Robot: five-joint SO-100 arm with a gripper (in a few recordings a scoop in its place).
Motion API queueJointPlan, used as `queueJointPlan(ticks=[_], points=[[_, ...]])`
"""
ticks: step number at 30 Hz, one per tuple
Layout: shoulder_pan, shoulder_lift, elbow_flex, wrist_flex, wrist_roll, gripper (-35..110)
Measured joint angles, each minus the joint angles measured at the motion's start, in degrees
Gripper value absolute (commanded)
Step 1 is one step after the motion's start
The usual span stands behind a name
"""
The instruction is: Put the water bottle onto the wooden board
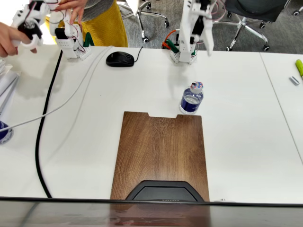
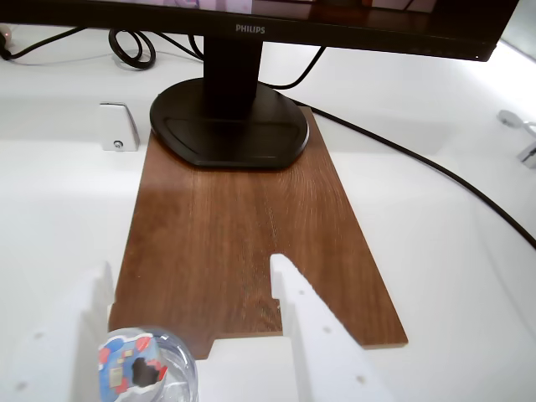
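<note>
One water bottle (image 2: 146, 375) — on the table

White table (image 1: 236, 142) under me. Black computer mouse (image 1: 120, 58) at far edge, its thin cord running off back. Thick black cable (image 1: 41, 127) and thinner grey cable (image 1: 71, 97) cross table's left side in fixed view. Monitor stand's black base (image 2: 226, 126) in my wrist view, Philips monitor (image 2: 251, 21) above it. Small white block (image 2: 119, 126) just beside that base. Office chairs (image 1: 246, 14) on grey floor behind. Yellow-green marker (image 1: 299, 67) at right edge. Person in yellow (image 1: 102, 21) behind table, upper left.
</note>
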Motion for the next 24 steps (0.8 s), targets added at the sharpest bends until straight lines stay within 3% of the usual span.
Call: queueJointPlan(ticks=[8,15,24], points=[[-2.99,-10.28,17.05,-38.5,-4.92,25],[-9.93,-6.42,19.16,-42.63,-1.32,25],[-10.28,-5.89,23.29,-46.41,-2.11,25]])
